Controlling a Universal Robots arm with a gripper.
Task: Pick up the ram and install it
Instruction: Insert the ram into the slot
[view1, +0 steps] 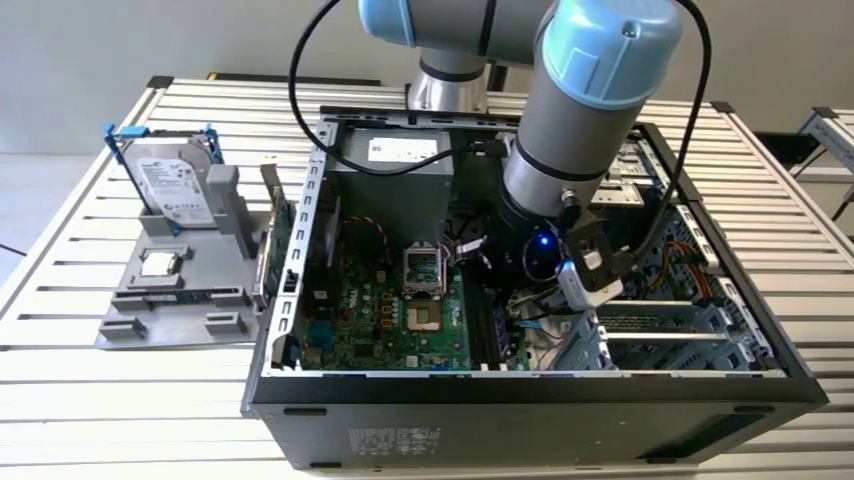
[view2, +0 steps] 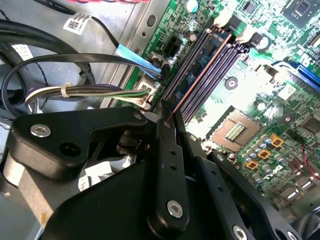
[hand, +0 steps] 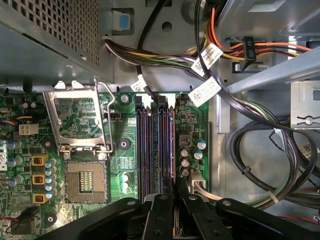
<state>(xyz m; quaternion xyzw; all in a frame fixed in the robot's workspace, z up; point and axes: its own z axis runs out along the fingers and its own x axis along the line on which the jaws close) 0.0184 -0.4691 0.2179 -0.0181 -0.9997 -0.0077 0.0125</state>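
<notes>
Ram appears in the second wrist view as a thin stick seen edge-on, its copper-coloured edge running along the row of dark memory slots on the green motherboard; whether it is fully seated cannot be told. The gripper has its black fingers drawn close together on the near end of the ram, with that end pinched between them. A bundle of white and grey wires and a blue-tipped cable lie beside the slots, against the grey case wall.

First wrist view: the gripper sits just over the near end of the slots, fingers nearly together, a narrow strip of the ram running away from them along the slot nearest the capacitors. The open processor socket with its raised metal frame lies on the far side of the slots. Labelled cable bundles cross the case above the board.

Exterior view: the arm reaches down into the open computer case, the gripper's lower part hidden among the parts inside. On the grey fixture at the exterior view's left stands a hard drive in a blue frame, and a green card stands beside the case wall.
</notes>
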